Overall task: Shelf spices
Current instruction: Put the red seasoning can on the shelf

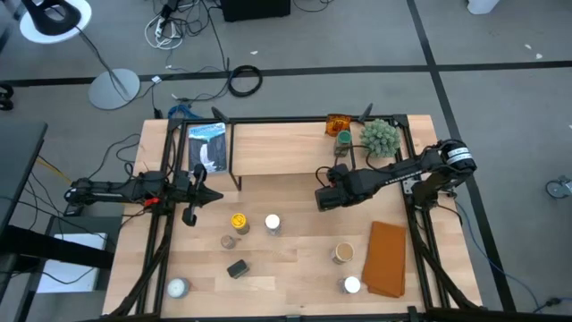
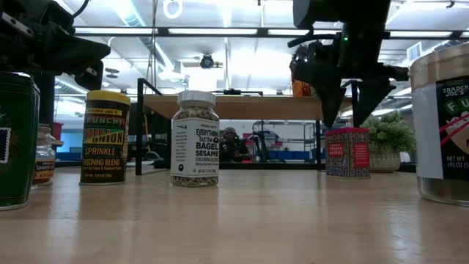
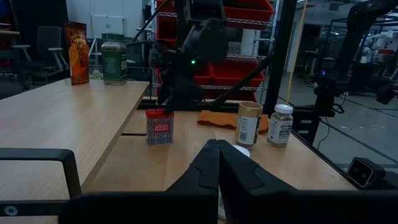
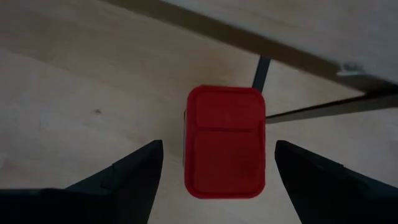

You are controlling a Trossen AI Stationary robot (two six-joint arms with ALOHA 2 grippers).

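Early in the job, by the look of it. Already up on the shelf (image 1: 277,148), at its right end near the worktop's far right corner: an orange packet (image 1: 337,123) and a green-lidded jar (image 1: 343,139). Left on the worktop (image 1: 295,259): a yellow-lidded jar (image 1: 238,221) and a white-lidded one (image 1: 272,224) near the middle, a brown-lidded jar (image 1: 343,254) and another white lid (image 1: 352,285) toward the near right corner, a dark tin (image 1: 237,268) and a pale lid (image 1: 178,287) toward the near left.

Right pincer (image 4: 217,165) poised above the red box (image 4: 226,140), fingers spread wide to either side, no contact visible; box standing just in front of the shelf. Left pincer (image 3: 219,163) pressed together on nothing, parked by the shelf's left end.

From overhead, red box hidden under the right arm. Labels mostly unreadable from above. In the level view, large tins cut off at both edges.
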